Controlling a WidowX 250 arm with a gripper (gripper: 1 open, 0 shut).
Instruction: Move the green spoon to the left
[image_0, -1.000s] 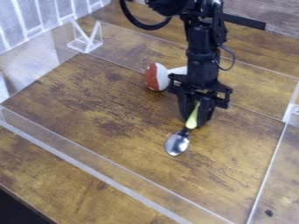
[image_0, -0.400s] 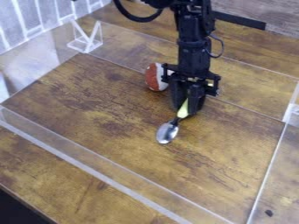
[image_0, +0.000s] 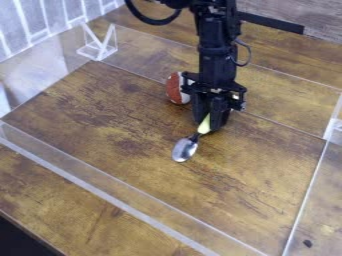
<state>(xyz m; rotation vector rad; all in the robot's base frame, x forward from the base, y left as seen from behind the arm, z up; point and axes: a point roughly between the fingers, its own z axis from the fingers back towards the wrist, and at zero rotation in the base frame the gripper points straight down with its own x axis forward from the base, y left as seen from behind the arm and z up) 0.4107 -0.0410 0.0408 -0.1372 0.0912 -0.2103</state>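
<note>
A: One pincer only. State?

B: gripper (image_0: 209, 120) points straight down, jaws closed on the yellow-green handle of the green spoon (image_0: 195, 138). The silver bowl trails out below the fingers toward the near-left, resting on or just above the wooden table (image_0: 94, 120); contact not resolvable.

A: Long axis?

B: Runs from the jaws down-left, tilted, bowl end leading. My judgement: travel to the left follows the bowl's side, over bare wood.

A: Neighbours?

B: mushroom (image_0: 177, 88) sits just behind the arm, partly hidden. Arm stands near vertical above the grip.
</note>
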